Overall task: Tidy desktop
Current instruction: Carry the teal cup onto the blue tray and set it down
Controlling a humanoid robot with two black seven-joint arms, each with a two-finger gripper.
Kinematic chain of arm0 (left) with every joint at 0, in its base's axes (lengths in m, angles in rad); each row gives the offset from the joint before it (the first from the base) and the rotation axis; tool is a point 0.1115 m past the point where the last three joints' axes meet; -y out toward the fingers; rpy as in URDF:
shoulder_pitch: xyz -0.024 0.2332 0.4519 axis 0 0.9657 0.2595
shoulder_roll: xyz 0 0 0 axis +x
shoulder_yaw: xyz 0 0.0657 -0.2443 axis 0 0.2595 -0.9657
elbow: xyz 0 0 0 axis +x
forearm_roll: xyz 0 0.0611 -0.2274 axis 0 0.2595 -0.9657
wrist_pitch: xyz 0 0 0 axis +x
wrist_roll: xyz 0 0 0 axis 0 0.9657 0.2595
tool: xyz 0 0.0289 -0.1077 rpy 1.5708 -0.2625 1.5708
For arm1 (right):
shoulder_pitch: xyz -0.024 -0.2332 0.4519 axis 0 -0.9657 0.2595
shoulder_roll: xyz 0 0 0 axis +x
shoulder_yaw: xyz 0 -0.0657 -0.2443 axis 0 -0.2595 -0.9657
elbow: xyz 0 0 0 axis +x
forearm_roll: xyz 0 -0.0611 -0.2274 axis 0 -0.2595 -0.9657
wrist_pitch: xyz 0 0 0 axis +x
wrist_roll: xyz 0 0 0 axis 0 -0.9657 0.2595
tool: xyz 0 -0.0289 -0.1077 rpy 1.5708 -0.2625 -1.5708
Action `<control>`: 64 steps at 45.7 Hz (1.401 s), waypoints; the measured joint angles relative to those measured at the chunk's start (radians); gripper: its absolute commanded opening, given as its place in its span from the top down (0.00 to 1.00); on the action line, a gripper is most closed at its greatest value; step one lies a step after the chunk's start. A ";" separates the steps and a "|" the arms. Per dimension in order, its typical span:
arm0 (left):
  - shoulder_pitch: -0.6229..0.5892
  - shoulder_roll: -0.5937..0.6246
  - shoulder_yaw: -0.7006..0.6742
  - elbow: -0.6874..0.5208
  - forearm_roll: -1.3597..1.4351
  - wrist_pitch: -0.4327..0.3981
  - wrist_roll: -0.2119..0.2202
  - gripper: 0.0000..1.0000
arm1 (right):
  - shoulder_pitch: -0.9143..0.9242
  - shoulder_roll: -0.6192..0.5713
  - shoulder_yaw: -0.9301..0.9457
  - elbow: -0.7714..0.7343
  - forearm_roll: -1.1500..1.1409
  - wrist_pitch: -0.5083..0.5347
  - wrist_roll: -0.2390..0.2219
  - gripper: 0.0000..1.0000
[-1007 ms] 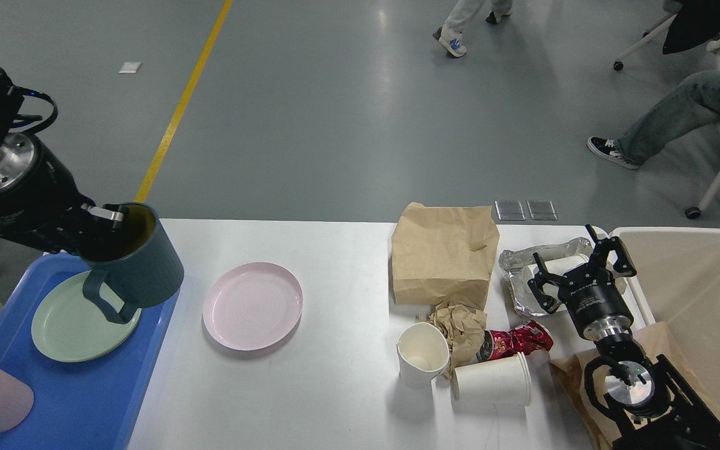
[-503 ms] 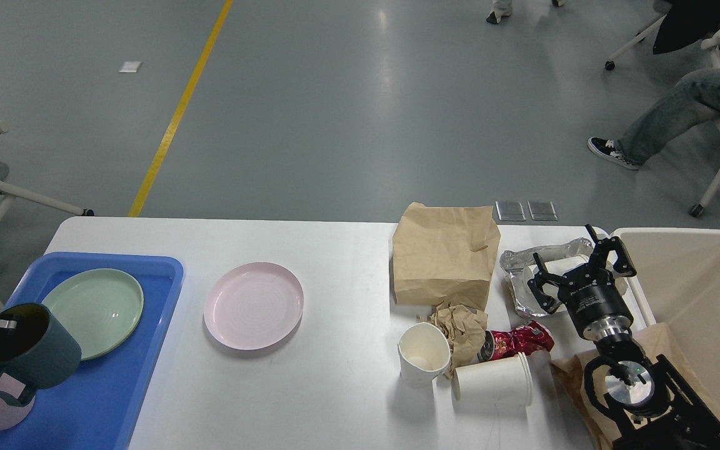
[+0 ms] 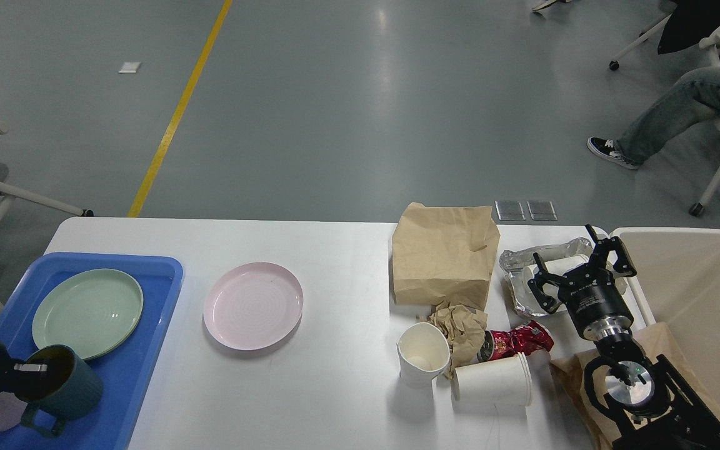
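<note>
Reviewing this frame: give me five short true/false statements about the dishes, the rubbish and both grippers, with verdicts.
1. The pink plate lies on the blue tray. False: it lies on the desktop, beside the tray.
2. The green plate is in the blue tray. True.
3. The right gripper is open above the foil container. True.
4. Both paper cups stand upright. False: one paper cup stands, the other lies on its side.
5. The left gripper holds the dark green mug. True.
</note>
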 measured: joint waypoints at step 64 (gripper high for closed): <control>-0.124 -0.020 0.151 -0.070 -0.225 0.079 -0.007 0.08 | 0.000 0.000 0.000 0.000 0.000 0.000 0.000 0.00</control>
